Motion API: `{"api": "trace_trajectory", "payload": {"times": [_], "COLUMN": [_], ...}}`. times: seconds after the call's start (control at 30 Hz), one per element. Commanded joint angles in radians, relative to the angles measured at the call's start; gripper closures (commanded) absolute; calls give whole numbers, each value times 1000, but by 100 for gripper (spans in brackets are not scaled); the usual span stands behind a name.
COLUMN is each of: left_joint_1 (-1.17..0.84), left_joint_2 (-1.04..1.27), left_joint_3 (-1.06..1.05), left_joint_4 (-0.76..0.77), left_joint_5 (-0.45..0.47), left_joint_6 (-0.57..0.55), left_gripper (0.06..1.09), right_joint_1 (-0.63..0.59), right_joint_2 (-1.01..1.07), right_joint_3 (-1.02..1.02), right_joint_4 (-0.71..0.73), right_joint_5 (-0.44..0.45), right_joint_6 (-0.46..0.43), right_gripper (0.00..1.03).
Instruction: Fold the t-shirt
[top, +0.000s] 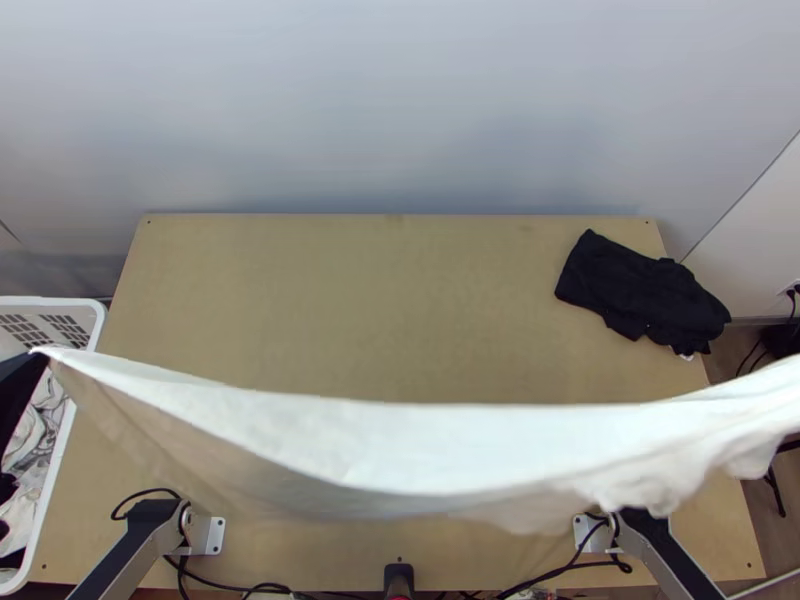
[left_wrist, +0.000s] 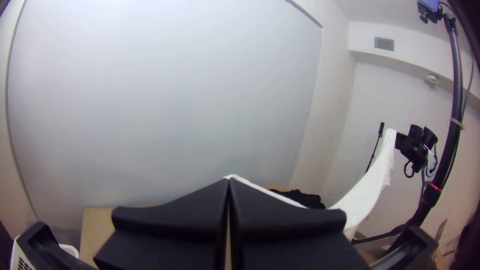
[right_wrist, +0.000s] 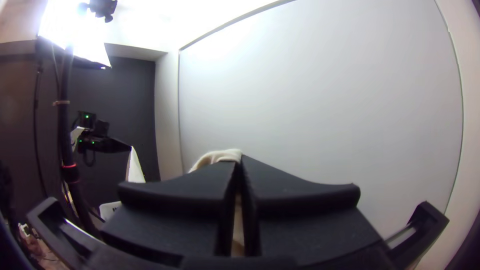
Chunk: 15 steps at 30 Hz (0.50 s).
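Observation:
Stretched in the air across the near half of the table, the white t-shirt (top: 400, 440) sags between two held ends, its lower part hanging loose. At the top view's left edge, my left gripper (top: 22, 385) pinches one corner; in the left wrist view the left gripper (left_wrist: 229, 182) has its fingers together on the white edge. My right gripper (right_wrist: 241, 159) is closed on a bunched end of the shirt (right_wrist: 216, 157) in the right wrist view. The left wrist view also shows cloth (left_wrist: 370, 187) rising to the right gripper, farther off. How the hanging fabric is layered cannot be told.
A crumpled black garment (top: 640, 290) lies at the table's far right, partly over the edge. A white basket (top: 75, 400) with clothes stands by the left edge. Cables (top: 250, 588) run along the near edge of the table (top: 350, 290). Beyond it rises a pale wall.

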<state>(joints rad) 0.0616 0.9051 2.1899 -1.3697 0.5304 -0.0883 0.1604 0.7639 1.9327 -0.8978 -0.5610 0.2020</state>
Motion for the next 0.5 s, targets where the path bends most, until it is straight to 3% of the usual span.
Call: {"api": "trace_trajectory", "payload": {"times": [0.0, 0.1, 0.23, 0.33, 0.47], "left_joint_1": [-26, -23, -3, 70, 149], "left_joint_2": [-17, -58, -44, 64, 304], "left_joint_3": [-180, -470, -806, -960, -1018], "left_joint_4": [66, 230, 480, 640, 779], "left_joint_5": [-63, -86, -83, -70, -43], "left_joint_6": [94, 134, 139, 176, 200], "left_gripper": [104, 104, 104, 104, 104], "right_joint_1": [-62, -62, -68, -137, -214], "right_joint_2": [5, 29, 117, 261, 581], "right_joint_3": [-201, -390, -586, -712, -706], "right_joint_4": [65, 106, 165, 270, 283], "right_joint_5": [-66, -60, -28, -17, -22], "right_joint_6": [-26, -85, -240, -334, -487], "right_gripper": [100, 100, 100, 100, 100]}}
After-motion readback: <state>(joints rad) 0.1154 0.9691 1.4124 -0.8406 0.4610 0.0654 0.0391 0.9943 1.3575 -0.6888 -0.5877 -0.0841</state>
